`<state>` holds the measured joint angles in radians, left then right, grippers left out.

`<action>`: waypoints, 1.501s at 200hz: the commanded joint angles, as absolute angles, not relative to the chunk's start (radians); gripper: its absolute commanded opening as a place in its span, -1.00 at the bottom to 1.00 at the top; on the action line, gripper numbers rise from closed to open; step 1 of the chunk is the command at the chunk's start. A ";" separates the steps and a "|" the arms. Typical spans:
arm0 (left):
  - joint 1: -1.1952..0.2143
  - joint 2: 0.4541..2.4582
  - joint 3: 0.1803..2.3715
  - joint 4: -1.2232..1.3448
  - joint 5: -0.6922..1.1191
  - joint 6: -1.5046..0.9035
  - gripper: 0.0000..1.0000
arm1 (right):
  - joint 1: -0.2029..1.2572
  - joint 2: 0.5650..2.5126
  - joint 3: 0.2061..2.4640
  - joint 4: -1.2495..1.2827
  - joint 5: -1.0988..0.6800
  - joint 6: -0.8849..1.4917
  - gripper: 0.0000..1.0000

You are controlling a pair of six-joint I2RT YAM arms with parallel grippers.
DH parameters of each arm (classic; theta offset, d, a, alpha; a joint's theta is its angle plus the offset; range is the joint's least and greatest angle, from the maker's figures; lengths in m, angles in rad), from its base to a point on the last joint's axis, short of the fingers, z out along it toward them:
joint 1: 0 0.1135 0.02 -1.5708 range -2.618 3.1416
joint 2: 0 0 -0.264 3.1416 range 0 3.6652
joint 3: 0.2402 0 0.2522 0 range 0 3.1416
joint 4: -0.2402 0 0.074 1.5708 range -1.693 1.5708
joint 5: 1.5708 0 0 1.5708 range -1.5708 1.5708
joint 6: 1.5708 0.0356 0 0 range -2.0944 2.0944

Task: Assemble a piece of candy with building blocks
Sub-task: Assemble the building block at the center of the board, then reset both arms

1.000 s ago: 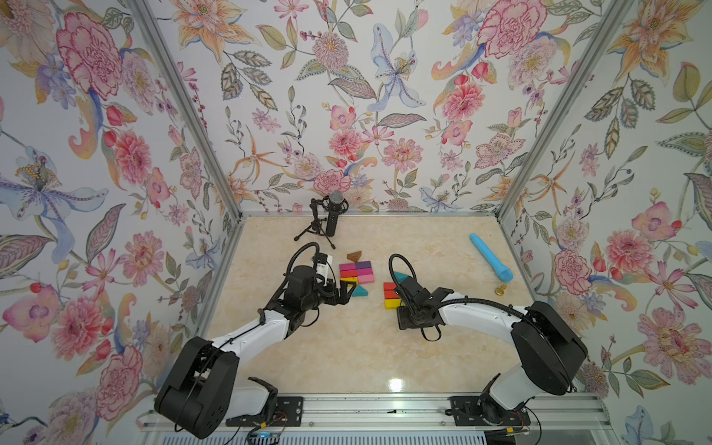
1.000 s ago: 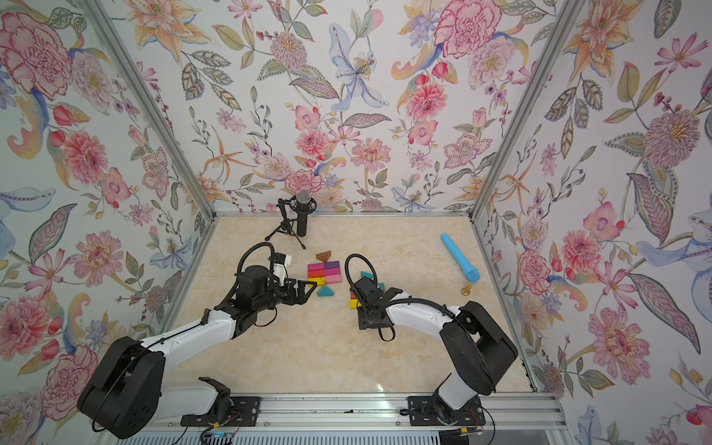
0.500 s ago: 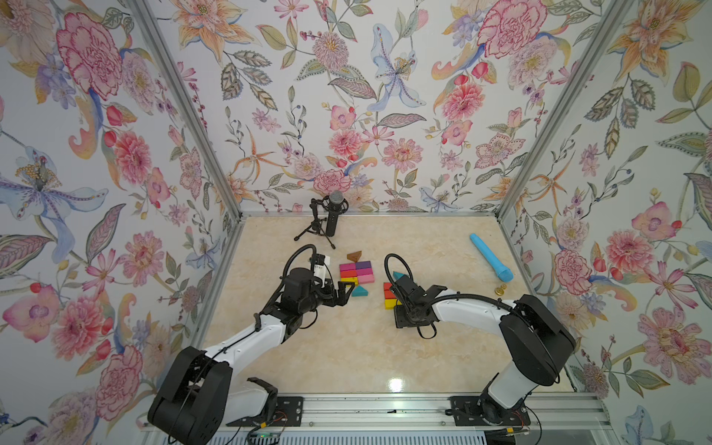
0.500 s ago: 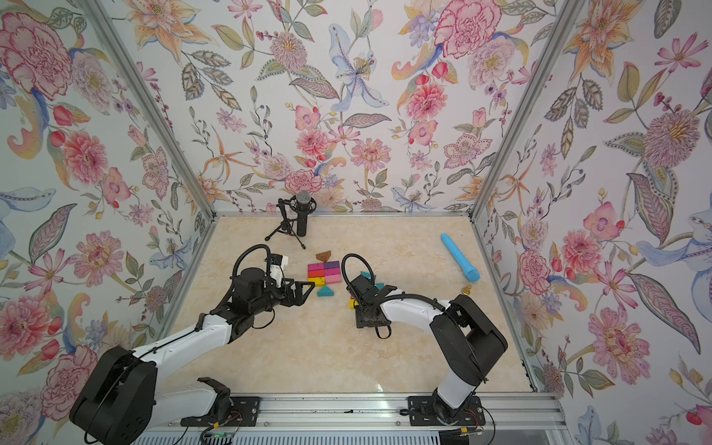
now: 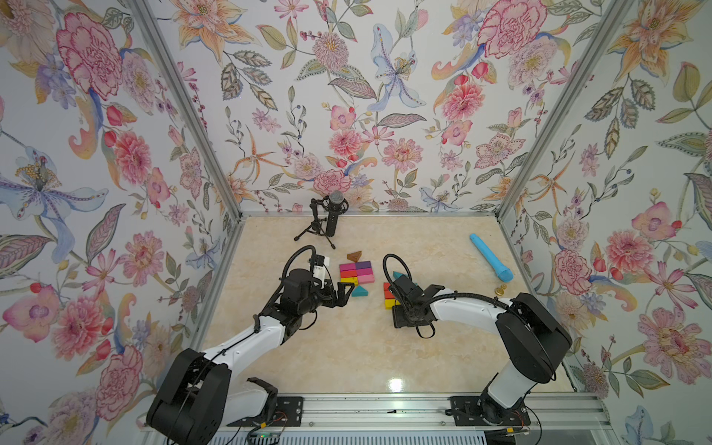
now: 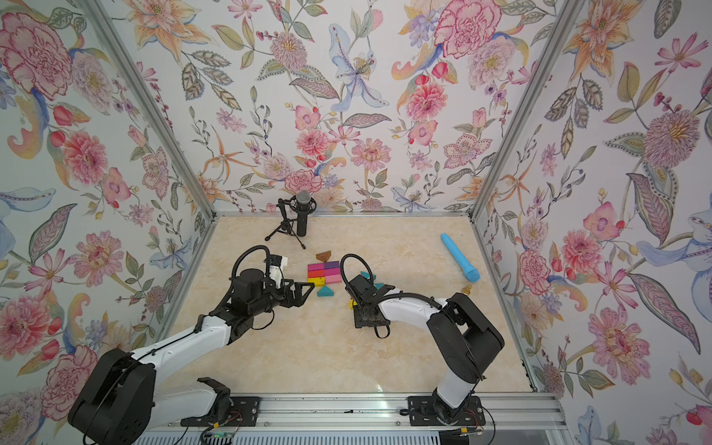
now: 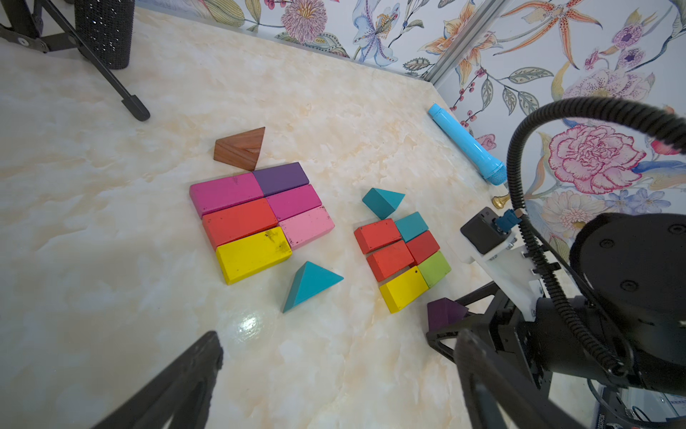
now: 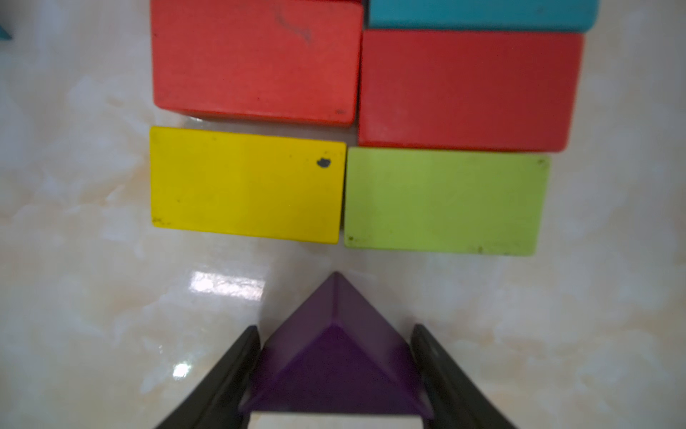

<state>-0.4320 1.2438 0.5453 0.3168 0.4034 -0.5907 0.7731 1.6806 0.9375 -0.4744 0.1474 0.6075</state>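
Note:
The building blocks lie in two flat groups. The left group is magenta, purple, red, pink and yellow bricks, with a brown triangle at its far side and a teal triangle at its near side. The right group is red, teal, green and yellow bricks, with a teal triangle beyond it. A purple triangle rests on the table just short of the yellow and green bricks. My right gripper flanks it, open with thin gaps. My left gripper is wide open and empty beside the left group.
A black microphone on a tripod stands at the back. A long light-blue stick lies at the right, with a small brass piece near it. Flowered walls close in the table on three sides.
My right gripper's fingers have spread a little away from the purple triangle, which stays on the table. The left gripper has hardly moved.

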 commanded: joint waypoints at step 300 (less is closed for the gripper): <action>-0.243 1.434 0.219 1.309 -0.827 0.020 0.98 | 0.045 1.491 0.413 0.840 -0.025 -0.092 0.99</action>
<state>-0.2607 1.3251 0.2409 1.0073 -0.8478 -0.1421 0.0174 1.4803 0.3687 0.7250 0.0143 -0.0086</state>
